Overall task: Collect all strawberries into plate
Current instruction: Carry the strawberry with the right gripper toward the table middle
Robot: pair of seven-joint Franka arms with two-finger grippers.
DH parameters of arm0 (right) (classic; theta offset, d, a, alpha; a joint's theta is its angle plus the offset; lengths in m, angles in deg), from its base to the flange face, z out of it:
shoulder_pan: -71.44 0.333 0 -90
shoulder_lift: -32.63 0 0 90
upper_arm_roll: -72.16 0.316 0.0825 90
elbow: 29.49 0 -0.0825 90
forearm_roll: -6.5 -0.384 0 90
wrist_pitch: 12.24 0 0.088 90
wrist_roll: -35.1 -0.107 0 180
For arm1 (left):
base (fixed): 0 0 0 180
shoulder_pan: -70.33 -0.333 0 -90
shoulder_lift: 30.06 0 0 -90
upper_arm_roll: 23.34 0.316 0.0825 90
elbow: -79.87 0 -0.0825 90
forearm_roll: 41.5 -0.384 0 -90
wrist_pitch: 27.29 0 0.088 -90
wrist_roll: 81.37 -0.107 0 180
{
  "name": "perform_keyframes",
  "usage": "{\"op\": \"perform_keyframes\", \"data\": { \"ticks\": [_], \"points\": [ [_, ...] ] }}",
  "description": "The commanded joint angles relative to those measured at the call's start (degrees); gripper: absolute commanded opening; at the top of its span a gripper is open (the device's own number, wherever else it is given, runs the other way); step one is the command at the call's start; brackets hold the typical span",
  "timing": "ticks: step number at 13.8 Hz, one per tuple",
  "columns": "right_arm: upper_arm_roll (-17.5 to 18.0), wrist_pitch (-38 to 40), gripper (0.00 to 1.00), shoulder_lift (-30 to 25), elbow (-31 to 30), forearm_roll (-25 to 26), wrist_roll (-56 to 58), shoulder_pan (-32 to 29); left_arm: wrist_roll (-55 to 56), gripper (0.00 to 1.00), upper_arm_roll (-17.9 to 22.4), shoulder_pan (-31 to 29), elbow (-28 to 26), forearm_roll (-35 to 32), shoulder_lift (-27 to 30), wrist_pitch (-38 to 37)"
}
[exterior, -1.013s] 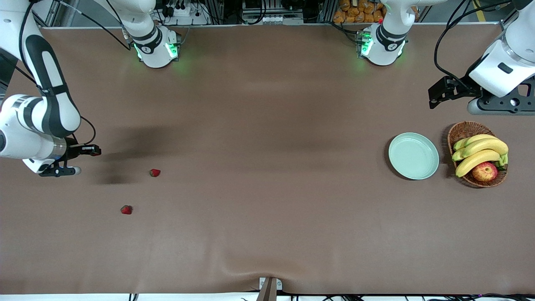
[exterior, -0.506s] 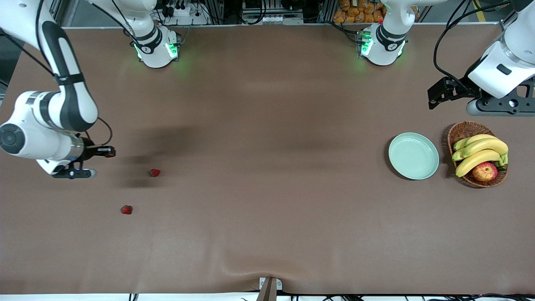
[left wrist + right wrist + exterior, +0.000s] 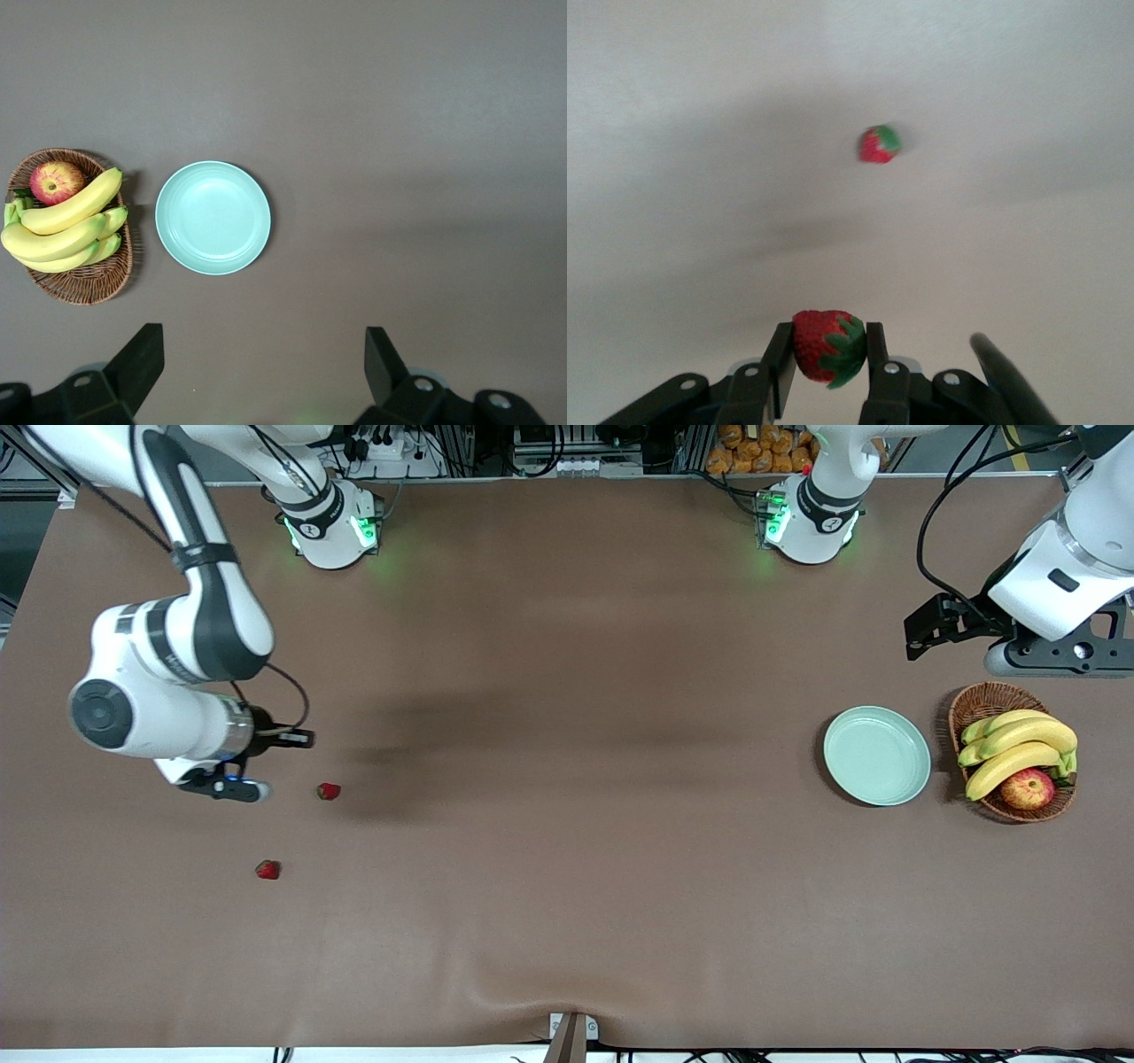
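**Strawberry Held at the Right Arm's End; Plate at the Left Arm's End**

The right gripper (image 3: 297,737) is clamped on one strawberry (image 3: 826,344), carried above the table. Two strawberries (image 3: 329,790) (image 3: 267,869) lie loose on the table near it. The mint-green plate (image 3: 877,755) is seen empty, well apart toward the left arm's end, beside the wicker basket (image 3: 983,701). The left gripper (image 3: 261,367) waits over the plate, fingers spread, nothing held.
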Motion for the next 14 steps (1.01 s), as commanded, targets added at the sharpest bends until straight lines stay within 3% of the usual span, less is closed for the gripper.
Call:
{"op": "perform_keyframes", "data": {
  "ticks": [1, 7, 14],
  "points": [
    [-0.64, 0.48, 0.0, -0.13, 0.84, -4.04, -8.91, 5.73, 0.7, 1.0, -0.09, -0.01, 0.09, 0.07, 0.02, 0.59],
    [-0.64, -4.42, 0.0, 2.15, 4.97, -6.17, -31.4, 19.26, 0.7, 1.0, -0.09, -0.19, 0.09, 0.08, 0.02, 0.67],
    [-0.73, -17.35, 0.0, 11.73, 9.45, -8.71, -50.59, 31.76, 0.7, 1.0, -0.09, -0.1, 0.0, -0.01, -0.68, 0.93]
  ]
}}
